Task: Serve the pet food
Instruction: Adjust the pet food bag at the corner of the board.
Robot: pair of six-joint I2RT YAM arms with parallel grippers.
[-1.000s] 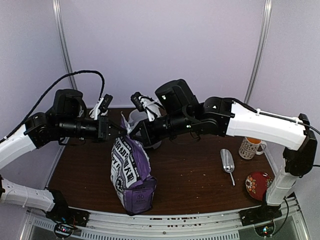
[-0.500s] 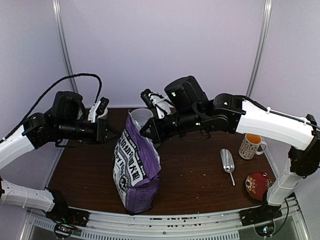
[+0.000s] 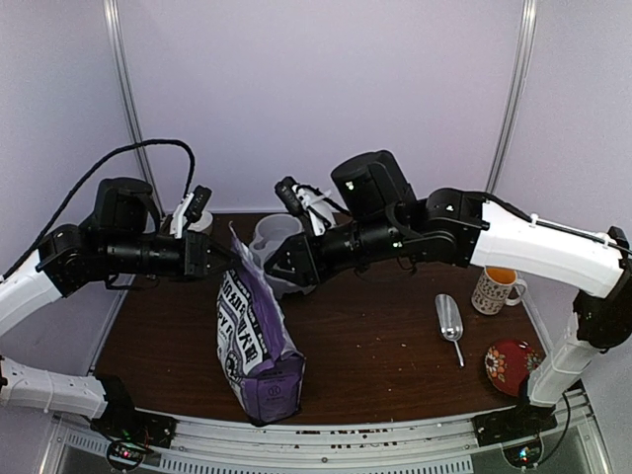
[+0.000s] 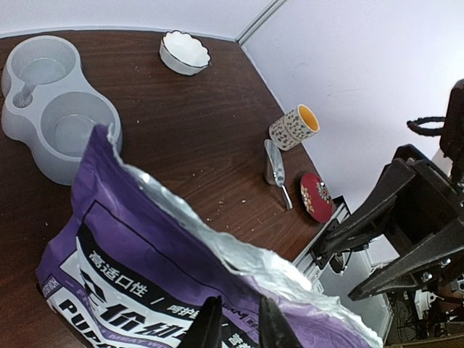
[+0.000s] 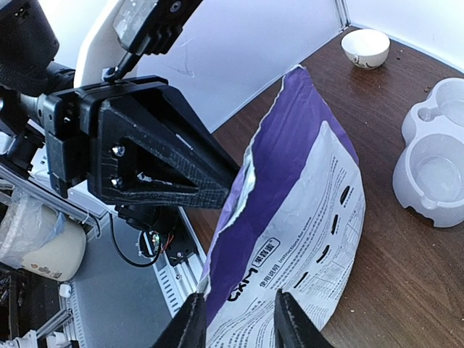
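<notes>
Top external view has the purple bag (image 3: 259,336) standing near the front of the desk (image 3: 375,346), leaning and a bit crumpled, with its torn-open mouth pointing up and back toward the grey double bowl (image 4: 54,170). No kibble shows in either hollow of the bowl, so my guess is the pet food is all inside the bag; I can't actually see any pellets from here. The left pincer (image 4: 237,326) has its fingers slightly parted in front of the bag's upper wall, so it looks like it's not pinching the film. The right pincer (image 5: 238,319) has its fingers clearly spread with the bag's edge running between them, not biting it as far as I can tell. That's my worry: with neither side really held, the floppy top can fold over or slip out, and the bag may topple on its narrow base. If it tips toward the bowl unsupported, the mouth sags and kibble dumps onto the desk beside the bowl instead of in it. Pulling too hard on that thin foil edge could also tear it further. The metal scoop (image 3: 449,318), mug (image 3: 494,289) and red plate (image 3: 509,360) sit well apart on the right, so no clash there.
</notes>
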